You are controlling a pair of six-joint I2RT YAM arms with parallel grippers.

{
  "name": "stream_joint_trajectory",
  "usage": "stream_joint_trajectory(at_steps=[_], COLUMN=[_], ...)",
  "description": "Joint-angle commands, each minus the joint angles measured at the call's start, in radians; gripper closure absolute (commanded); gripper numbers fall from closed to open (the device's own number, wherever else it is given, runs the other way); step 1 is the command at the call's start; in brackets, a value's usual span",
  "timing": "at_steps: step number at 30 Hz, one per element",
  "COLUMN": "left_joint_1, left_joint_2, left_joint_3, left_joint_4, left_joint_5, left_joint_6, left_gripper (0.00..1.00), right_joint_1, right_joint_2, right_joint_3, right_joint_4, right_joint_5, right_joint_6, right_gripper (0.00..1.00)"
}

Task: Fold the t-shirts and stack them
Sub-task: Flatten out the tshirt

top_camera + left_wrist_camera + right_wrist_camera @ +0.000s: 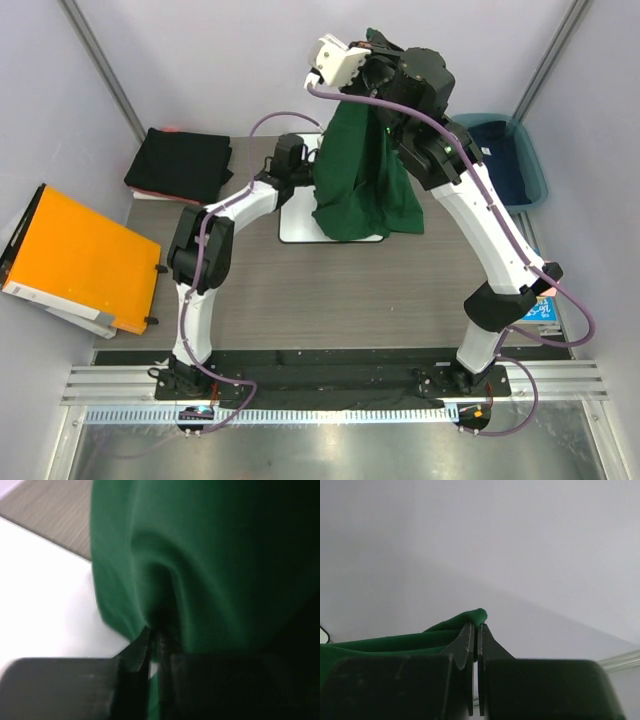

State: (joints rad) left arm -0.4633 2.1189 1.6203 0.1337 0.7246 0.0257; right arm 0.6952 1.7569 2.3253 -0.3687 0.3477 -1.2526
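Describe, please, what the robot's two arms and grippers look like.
Both the left arm and right arm have white links, black joints and a purple cable alongside. The left gripper and right gripper have black, tapering fingers.

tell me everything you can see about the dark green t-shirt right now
The dark green t-shirt is soft, plain cloth, hanging unfolded in loose vertical folds. The right gripper pinches a fold at its top, held high above the table. The left gripper is closed on its left edge lower down, where the cloth puckers. Its bottom hem hangs over the white board; whether it touches is unclear. No print or label shows.
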Motion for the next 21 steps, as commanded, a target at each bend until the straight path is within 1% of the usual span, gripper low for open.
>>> stream_joint_trajectory(at_steps=[1, 5, 7, 10, 11, 12, 13, 14, 15, 17, 18, 20, 21], left_joint_1=[-0.029, -0.035, -0.034, -0.032, -0.031, -0.031, -0.031, -0.031, -0.029, -0.02, -0.014, 0.008, 0.014], left_joint_2=[0.027, 0.026, 0.009, -0.004, -0.013, -0.016, -0.025, -0.054, -0.077, -0.146, -0.167, -0.207, -0.246], left_joint_3=[0.073, 0.081, 0.082, 0.069, 0.059, 0.049, 0.023, 0.006, -0.009, -0.046, -0.054, -0.06, -0.063], left_joint_4=[0.21, 0.259, 0.241, 0.196, 0.182, 0.169, 0.165, 0.15, 0.132, 0.072, 0.043, -0.05, -0.081], left_joint_5=[0.071, 0.091, 0.085, 0.134, 0.162, 0.189, 0.212, 0.225, 0.214, 0.168, 0.094, 0.003, -0.165], left_joint_6=[-0.147, -0.216, -0.231, -0.208, -0.201, -0.192, -0.188, -0.182, -0.167, -0.113, -0.095, -0.032, -0.03], left_gripper=[1.0, 1.0, 1.0, 1.0, 0.98, 0.79, 0.71, 0.66, 0.68, 0.74, 0.73, 0.66, 0.59], right_joint_1=[0.001, -0.002, -0.01, -0.025, -0.026, -0.028, -0.026, -0.026, -0.026, -0.039, -0.045, -0.062, -0.066], right_joint_2=[-0.028, -0.045, -0.063, -0.082, -0.092, -0.096, -0.1, -0.096, -0.09, -0.068, -0.059, -0.047, -0.04], right_joint_3=[0.006, -0.029, -0.07, -0.127, -0.142, -0.167, -0.179, -0.184, -0.179, -0.162, -0.153, -0.161, -0.182], right_joint_4=[0.088, 0.093, 0.099, 0.126, 0.17, 0.2, 0.235, 0.305, 0.338, 0.407, 0.421, 0.454, 0.465], right_joint_5=[0.054, 0.076, 0.088, 0.096, 0.099, 0.106, 0.118, 0.129, 0.137, 0.158, 0.163, 0.175, 0.172], right_joint_6=[-0.044, -0.05, -0.031, 0.002, 0.002, -0.002, -0.023, -0.039, -0.053, -0.068, -0.068, -0.053, -0.041], right_gripper=[0.99, 0.99, 0.99, 0.99, 0.99, 0.99, 0.99, 0.99, 0.99, 0.99, 0.99, 0.99, 0.99])
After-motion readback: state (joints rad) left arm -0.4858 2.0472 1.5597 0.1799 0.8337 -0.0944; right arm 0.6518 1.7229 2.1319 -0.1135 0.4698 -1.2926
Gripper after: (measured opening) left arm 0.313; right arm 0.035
